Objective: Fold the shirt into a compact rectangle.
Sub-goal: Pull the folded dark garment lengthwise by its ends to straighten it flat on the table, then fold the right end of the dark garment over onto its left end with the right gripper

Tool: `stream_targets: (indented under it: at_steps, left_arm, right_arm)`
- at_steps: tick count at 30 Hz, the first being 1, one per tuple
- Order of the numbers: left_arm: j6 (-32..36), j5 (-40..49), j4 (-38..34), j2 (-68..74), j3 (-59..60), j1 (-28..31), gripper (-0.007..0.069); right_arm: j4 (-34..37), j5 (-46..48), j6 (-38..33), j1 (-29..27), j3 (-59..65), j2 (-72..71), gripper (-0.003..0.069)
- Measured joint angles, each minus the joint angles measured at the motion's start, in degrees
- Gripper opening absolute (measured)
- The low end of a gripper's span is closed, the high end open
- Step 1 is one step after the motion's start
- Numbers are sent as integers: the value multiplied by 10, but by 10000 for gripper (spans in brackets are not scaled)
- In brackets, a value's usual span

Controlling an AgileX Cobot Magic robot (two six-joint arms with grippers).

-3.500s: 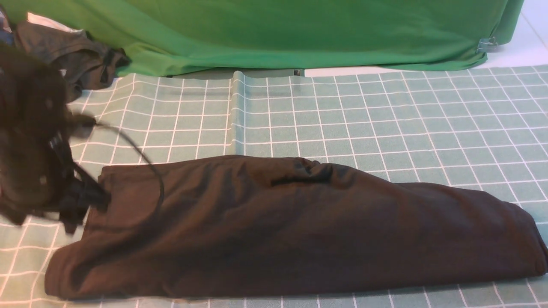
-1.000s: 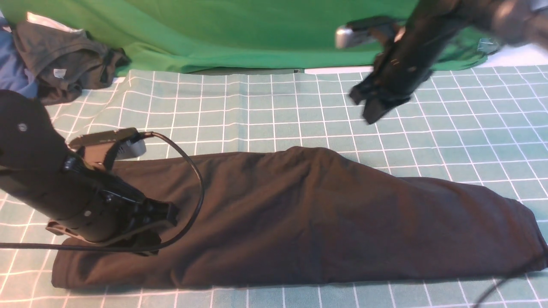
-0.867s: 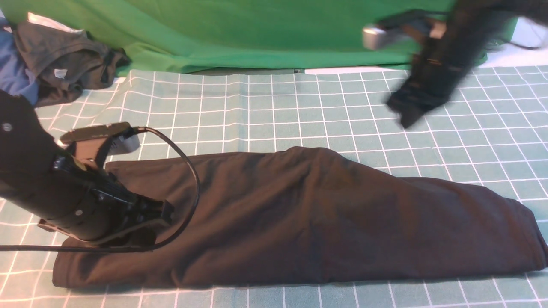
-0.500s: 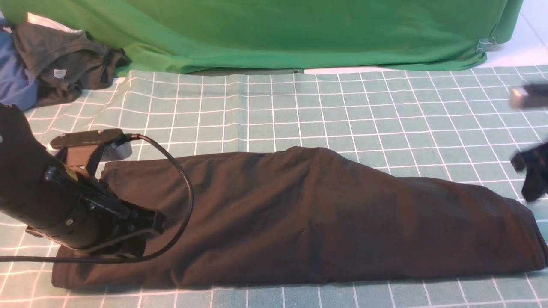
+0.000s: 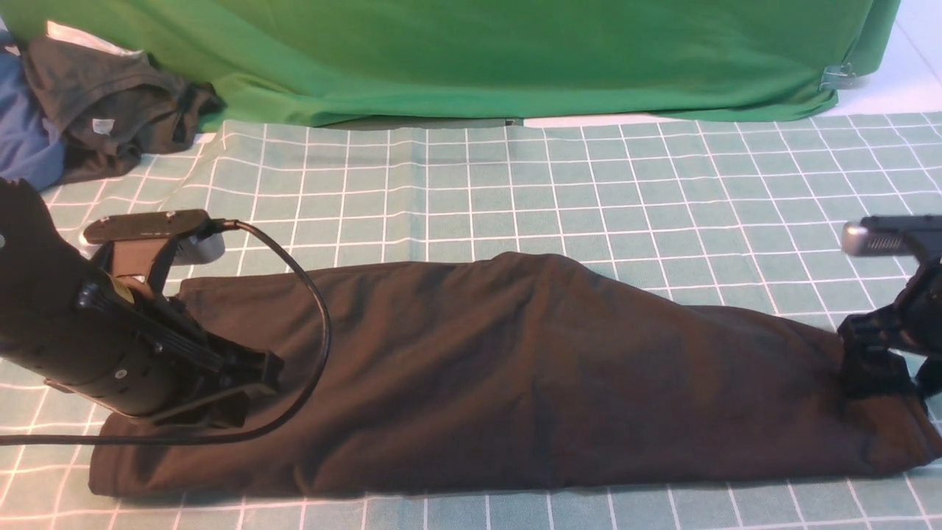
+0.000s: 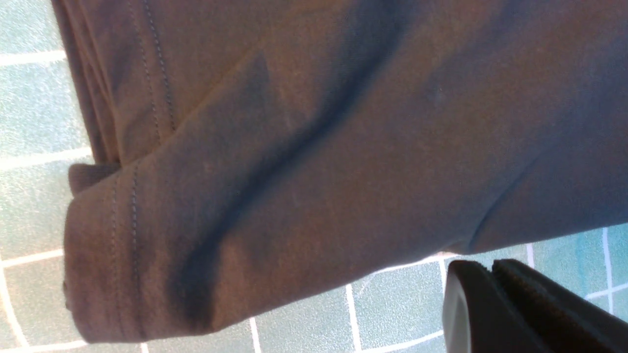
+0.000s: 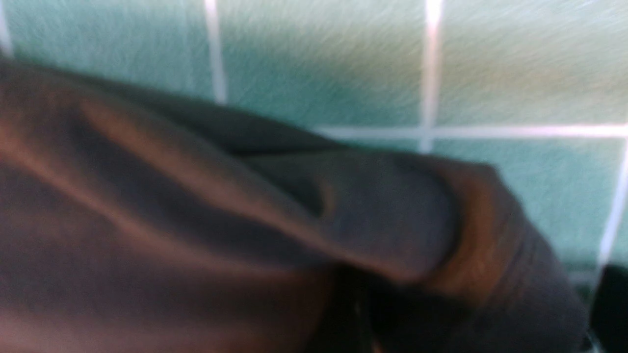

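The black shirt [image 5: 515,368] lies folded lengthwise into a long band across the checked cloth, print and label hidden. My left gripper [image 5: 254,386] hovers low over its left end, shut with nothing in it. In the left wrist view its fingers [image 6: 493,267] press together beside the long lower edge of the shirt [image 6: 294,147]. My right gripper [image 5: 894,368] is down on the shirt's right end, jaws apart. In the blurred right wrist view a rolled edge of the shirt [image 7: 392,220] fills the gap, with one fingertip [image 7: 608,304] at the side.
A dark grey garment [image 5: 110,96] and a blue cloth [image 5: 22,140] lie at the back left. A big green cloth [image 5: 478,51] hangs along the back, with a metal clip [image 5: 835,76] at its right. The left arm's cable [image 5: 316,346] loops over the shirt.
My right arm swept from the back over to the right and came down onto the shirt's right end, its jaws opening. The left arm drew back slightly to the left, still shut.
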Motion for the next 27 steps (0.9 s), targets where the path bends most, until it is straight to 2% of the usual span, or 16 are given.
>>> stream_targets:
  at_steps: [2,4,5,6,8,15,22,24,27]
  left_arm:
    - [0,-1,0,0,0,0,7]
    - [0,-1,2,0,0,0,7]
    - [0,-2,6,0,0,0,7]
    - [0,-3,9,0,0,0,7]
    - [0,-2,22,0,0,0,7]
    - [-1,1,41,0,0,0,7]
    - [-13,-20,43,0,0,0,7]
    - [-17,-42,32,1,0,0,7]
    - [13,-61,-17,14,0,0,7]
  right_arm:
    - [1,1,-6,1,-1,1,541]
    - [6,2,-20,2,-1,1,418]
    - [14,3,-29,3,-1,0,297]
    - [18,5,-33,3,-1,-2,212]
    - [14,7,-40,3,0,-11,94]
    - [-47,33,-8,-17,0,-85,73]
    - [-67,68,-4,-48,-1,-109,73]
    - [-68,73,-4,-48,-1,-109,73]
    - [-69,75,-4,-48,-1,-109,73]
